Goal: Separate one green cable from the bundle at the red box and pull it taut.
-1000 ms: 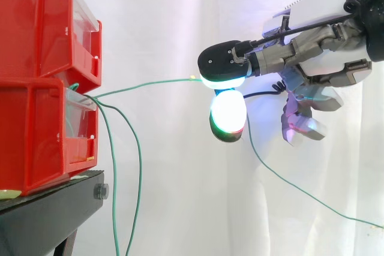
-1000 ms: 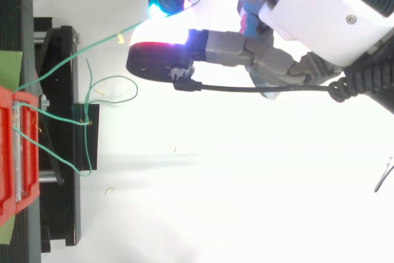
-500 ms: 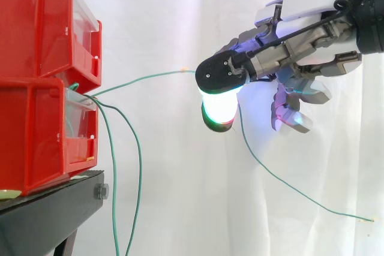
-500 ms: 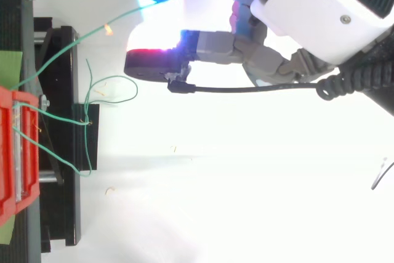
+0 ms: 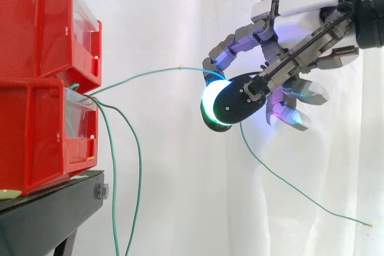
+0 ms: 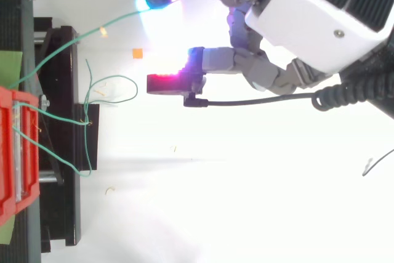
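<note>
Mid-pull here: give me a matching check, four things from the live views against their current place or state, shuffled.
1. hand
2. raised green cable
3. loose green cables
4. red bins

A. hang slack below the bins
B. stacked on the black stand
C. spans from the bins to the hand
D. fingers apart, one cable over a fingertip, right of the bins

Pairs: 1-D, 2-C, 3-A, 4-B
</note>
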Tool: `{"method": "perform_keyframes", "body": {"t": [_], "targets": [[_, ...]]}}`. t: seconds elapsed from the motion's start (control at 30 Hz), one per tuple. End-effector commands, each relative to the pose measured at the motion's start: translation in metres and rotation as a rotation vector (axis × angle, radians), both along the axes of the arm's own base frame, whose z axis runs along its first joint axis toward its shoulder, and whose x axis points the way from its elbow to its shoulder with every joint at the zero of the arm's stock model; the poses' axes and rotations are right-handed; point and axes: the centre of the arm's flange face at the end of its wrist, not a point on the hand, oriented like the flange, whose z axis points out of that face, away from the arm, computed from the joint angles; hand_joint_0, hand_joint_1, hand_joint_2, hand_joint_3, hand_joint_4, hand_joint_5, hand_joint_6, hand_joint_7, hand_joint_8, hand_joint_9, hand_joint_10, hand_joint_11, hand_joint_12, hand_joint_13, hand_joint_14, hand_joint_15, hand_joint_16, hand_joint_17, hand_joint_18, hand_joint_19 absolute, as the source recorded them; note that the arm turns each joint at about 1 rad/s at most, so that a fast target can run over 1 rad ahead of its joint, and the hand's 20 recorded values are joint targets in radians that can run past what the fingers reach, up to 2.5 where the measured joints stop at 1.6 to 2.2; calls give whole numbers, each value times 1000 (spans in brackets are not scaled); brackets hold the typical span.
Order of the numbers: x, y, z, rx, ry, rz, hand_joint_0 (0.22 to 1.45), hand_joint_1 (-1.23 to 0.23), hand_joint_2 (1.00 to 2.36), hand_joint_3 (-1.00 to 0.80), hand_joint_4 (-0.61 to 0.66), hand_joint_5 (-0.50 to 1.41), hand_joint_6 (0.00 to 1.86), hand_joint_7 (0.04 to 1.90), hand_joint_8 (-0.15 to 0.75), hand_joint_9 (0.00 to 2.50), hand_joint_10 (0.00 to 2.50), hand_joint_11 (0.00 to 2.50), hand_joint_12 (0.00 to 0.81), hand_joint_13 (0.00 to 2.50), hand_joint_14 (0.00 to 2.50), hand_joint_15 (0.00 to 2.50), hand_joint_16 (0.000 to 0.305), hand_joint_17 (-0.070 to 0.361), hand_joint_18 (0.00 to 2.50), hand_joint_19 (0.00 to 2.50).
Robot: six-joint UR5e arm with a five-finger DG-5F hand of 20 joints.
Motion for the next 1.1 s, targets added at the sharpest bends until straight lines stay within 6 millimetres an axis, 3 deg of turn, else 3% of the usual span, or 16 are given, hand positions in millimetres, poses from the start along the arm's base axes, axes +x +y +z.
{"method": "perform_keyframes", "body": {"t": [0.0, 0.47, 0.73, 0.83, 1.07], "targets": [[-1, 0, 6, -29, 11, 18, 728, -927, 1000, -500, 109, 122, 502, 1305, 210, 1997, 23, 699, 380, 1545, 25, 847, 43, 97, 1011, 610], [0, 5, 9, -111, 48, 59, 742, -929, 1000, -500, 158, 120, 503, 1282, 184, 1979, 22, 682, 354, 1498, 27, 829, 39, 88, 981, 622], [2, 8, 10, -285, 131, 113, 740, -923, 1000, -500, 152, 118, 503, 1266, 178, 1981, 26, 686, 350, 1494, 26, 828, 38, 87, 975, 623], [3, 10, 10, -434, 201, 130, 739, -922, 1000, -500, 153, 118, 503, 1263, 184, 1983, 22, 685, 346, 1495, 24, 828, 39, 87, 975, 623], [6, 9, 12, -539, 226, 121, 737, -920, 1000, -500, 148, 117, 503, 1257, 189, 1982, 24, 692, 349, 1491, 28, 829, 38, 86, 973, 623]]}}
